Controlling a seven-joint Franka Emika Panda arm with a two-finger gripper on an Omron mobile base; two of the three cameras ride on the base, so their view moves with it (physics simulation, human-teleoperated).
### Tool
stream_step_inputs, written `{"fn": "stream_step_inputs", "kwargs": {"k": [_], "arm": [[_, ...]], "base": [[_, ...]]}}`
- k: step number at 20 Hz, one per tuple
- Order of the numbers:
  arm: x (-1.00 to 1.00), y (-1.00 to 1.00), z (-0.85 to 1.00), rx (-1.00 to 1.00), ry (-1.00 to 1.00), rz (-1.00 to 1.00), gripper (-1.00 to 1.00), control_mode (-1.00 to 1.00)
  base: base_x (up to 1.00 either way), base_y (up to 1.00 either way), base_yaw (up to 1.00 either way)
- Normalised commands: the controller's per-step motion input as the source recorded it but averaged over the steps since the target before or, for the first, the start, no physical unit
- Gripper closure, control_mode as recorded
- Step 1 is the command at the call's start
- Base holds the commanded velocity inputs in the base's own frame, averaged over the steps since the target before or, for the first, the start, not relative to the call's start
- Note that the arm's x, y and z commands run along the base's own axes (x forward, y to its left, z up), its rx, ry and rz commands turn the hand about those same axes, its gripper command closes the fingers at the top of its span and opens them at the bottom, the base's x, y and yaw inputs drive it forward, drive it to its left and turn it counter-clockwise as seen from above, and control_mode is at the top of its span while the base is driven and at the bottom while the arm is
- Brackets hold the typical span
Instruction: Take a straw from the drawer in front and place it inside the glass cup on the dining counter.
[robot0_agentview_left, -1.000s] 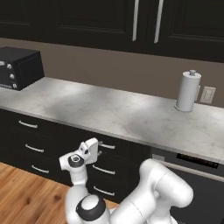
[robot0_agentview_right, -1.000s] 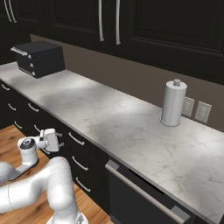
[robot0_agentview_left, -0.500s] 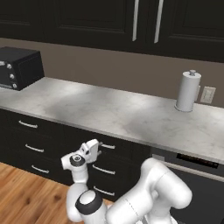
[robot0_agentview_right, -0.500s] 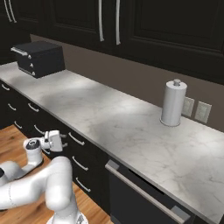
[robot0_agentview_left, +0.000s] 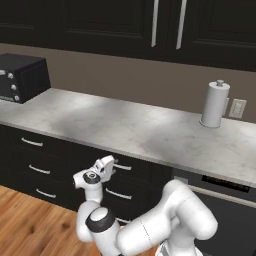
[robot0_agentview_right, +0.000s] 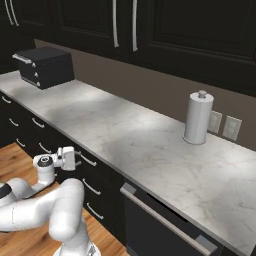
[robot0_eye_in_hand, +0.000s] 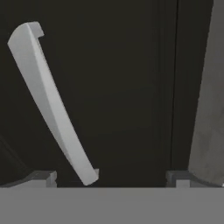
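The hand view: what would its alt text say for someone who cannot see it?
A slim silver bar handle slants across a closed black drawer front, seen close up. The open gripper faces it with one fingertip to each side, not yet touching the handle. A strip of pale marble counter edge runs along the right.

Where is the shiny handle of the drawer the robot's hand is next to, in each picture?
Left base view: the handle is in the lower middle, just right of the gripper.
Right base view: the handle is at lower left, just right of the gripper.
Hand view: the handle is the big slanted bar on the left, above the open gripper.
Shared landmark: the gripper.
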Motion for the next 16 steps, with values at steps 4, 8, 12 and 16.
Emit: {"fn": "stream_step_inputs", "kwargs": {"k": [4, 8, 12, 16], "arm": [[0.43, 0.00, -0.44, -0.01, -0.03, 0.00, -1.00, -1.00], [0.37, 0.00, -0.51, -0.04, -0.06, 0.00, -1.00, -1.00], [0.29, 0.00, -0.61, -0.10, -0.13, 0.00, -1.00, -1.00], [0.25, 0.00, -0.64, -0.13, -0.17, 0.00, -1.00, -1.00]], "base": [[0.00, 0.00, 0.00], [0.00, 0.00, 0.00], [0.00, 0.00, 0.00], [0.00, 0.00, 0.00]]}}
